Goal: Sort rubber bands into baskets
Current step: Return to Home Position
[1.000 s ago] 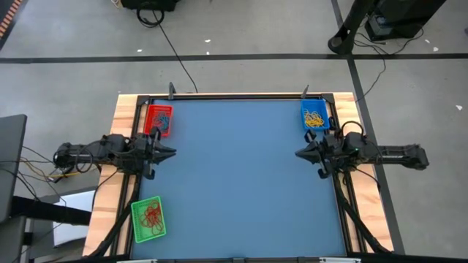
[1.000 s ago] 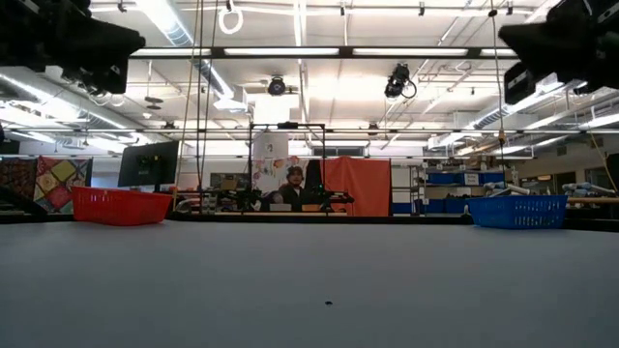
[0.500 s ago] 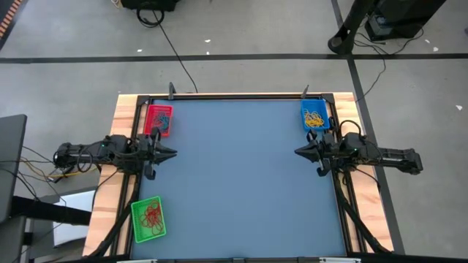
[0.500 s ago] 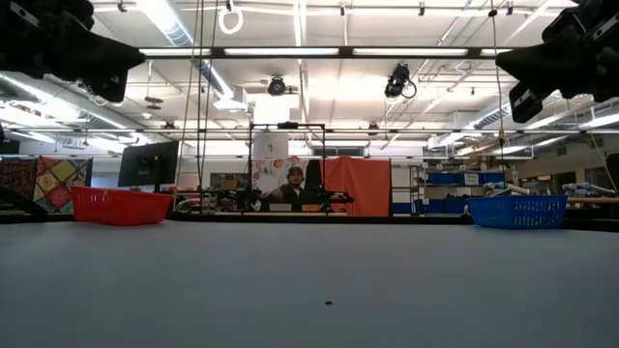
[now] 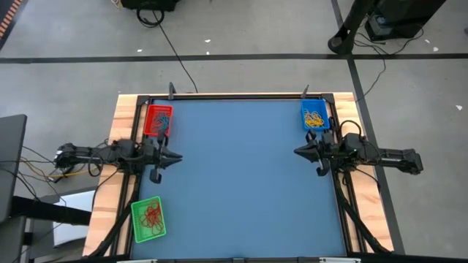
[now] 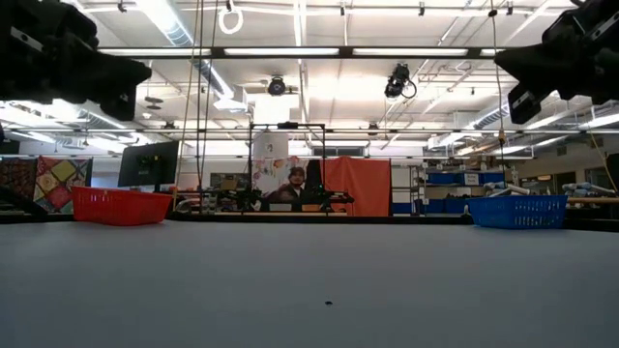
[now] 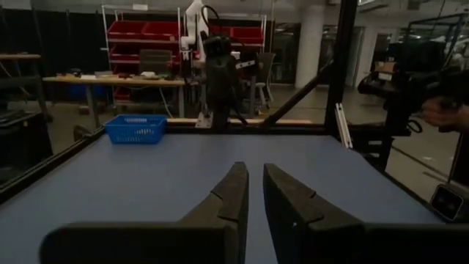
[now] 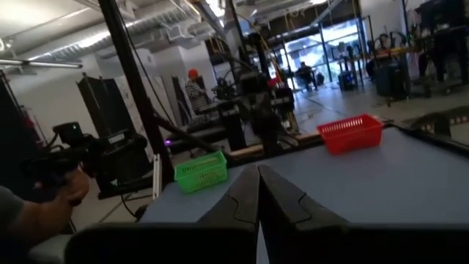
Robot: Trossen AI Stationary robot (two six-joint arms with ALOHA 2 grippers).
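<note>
From above, the left claw point(image 5: 175, 156) is seen over the left edge of the blue table point(image 5: 241, 183), just on the near side of the red basket point(image 5: 159, 120), which stands in the far left corner with blue rubber bands point(image 5: 161, 126) in it. The right claw point(image 5: 298, 152) is seen over the right edge, just on the near side of the blue basket point(image 5: 315, 115) in the far right corner, where yellow bands point(image 5: 316, 120) lie. The green basket point(image 5: 148, 218) is placed at the near left and holds red bands point(image 5: 151, 213).

At table height, both arms are shown high above the surface. The red basket is seen far left and the blue basket far right. A person point(image 6: 295, 184) is seen in the room beyond.

Past the left wrist, the fingers point(image 7: 233, 194) are shown all but closed, a narrow slit between them, with nothing held. The blue basket is seen across the table, and a person's hand point(image 7: 448, 114) at the edge.

Past the right wrist, the fingers point(image 8: 242, 202) are shown pressed together, empty. The red and green baskets are seen across the table.
</note>
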